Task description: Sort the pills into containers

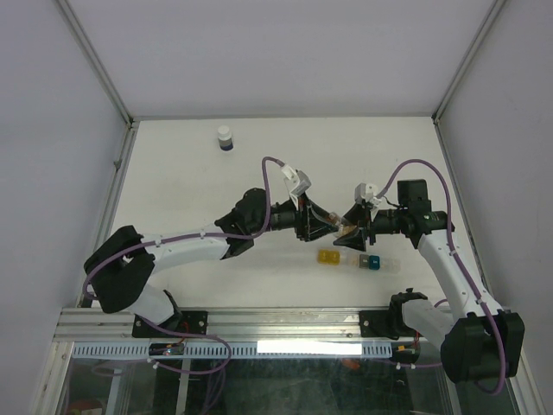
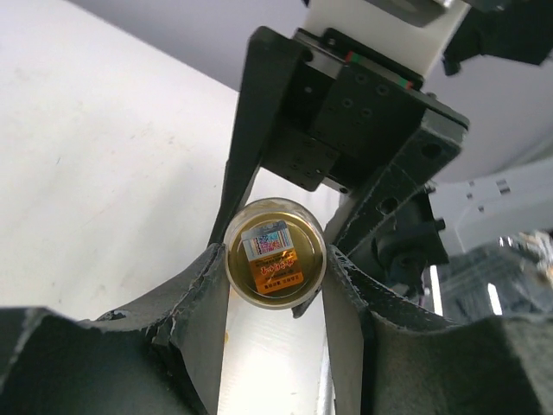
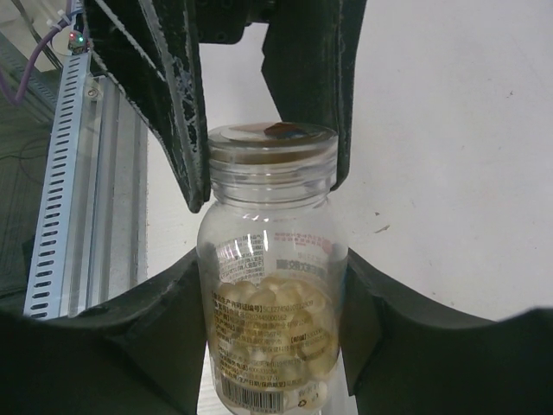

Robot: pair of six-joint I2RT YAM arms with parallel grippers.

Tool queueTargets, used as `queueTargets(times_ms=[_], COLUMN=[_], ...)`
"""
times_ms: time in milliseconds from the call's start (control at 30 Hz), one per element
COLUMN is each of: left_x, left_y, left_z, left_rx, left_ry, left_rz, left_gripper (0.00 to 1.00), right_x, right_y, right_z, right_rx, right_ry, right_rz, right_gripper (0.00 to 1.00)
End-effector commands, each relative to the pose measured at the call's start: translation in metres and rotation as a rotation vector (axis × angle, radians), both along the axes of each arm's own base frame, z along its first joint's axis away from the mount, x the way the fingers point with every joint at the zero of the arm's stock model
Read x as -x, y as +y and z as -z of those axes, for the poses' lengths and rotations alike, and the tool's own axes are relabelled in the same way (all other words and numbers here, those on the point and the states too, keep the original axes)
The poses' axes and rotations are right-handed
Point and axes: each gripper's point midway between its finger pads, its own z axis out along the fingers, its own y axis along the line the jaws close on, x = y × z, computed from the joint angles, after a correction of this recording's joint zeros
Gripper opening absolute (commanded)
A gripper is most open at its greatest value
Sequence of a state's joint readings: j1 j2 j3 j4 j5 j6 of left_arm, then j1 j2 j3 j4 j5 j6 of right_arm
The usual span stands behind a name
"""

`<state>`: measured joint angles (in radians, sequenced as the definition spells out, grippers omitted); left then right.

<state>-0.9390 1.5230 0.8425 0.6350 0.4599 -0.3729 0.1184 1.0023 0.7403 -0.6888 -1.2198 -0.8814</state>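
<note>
From overhead the clear vial (image 1: 345,230) is nearly buried between the left gripper (image 1: 335,226) and right gripper (image 1: 351,232), and the pills (image 3: 275,298) are way too small to spot there. Right wrist view chops off the vial's bottom; its label print is unreadable. Can't tell what's inside the compartment strip (image 1: 354,260) from up there either.

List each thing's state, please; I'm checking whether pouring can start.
vial: held between both grippers, lid on
pills: inside the vial
left gripper: shut on the lid
right gripper: shut on the vial
containers: lying on the table, lids unclear
blue bottle: upright, capped
</note>
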Motion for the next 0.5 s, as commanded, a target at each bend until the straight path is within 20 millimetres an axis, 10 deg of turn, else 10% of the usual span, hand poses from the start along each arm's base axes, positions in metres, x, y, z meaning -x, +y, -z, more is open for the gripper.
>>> queueTargets(times_ms=[0,467], left_x=[-0.012,-0.021], left_y=[0.005,0.029], left_z=[-0.024,-0.068], left_rx=[0.063,0.230], left_ry=[0.131,0.387], left_rz=[-0.264,-0.438], left_gripper=[0.00,0.00], right_x=[-0.009,-0.018], right_y=[0.001,-0.001], right_z=[-0.008,-0.005], right_rx=[-0.003,0.018], right_ry=[-0.032,-0.013], right_rz=[0.016,0.065], right_gripper=[0.00,0.00])
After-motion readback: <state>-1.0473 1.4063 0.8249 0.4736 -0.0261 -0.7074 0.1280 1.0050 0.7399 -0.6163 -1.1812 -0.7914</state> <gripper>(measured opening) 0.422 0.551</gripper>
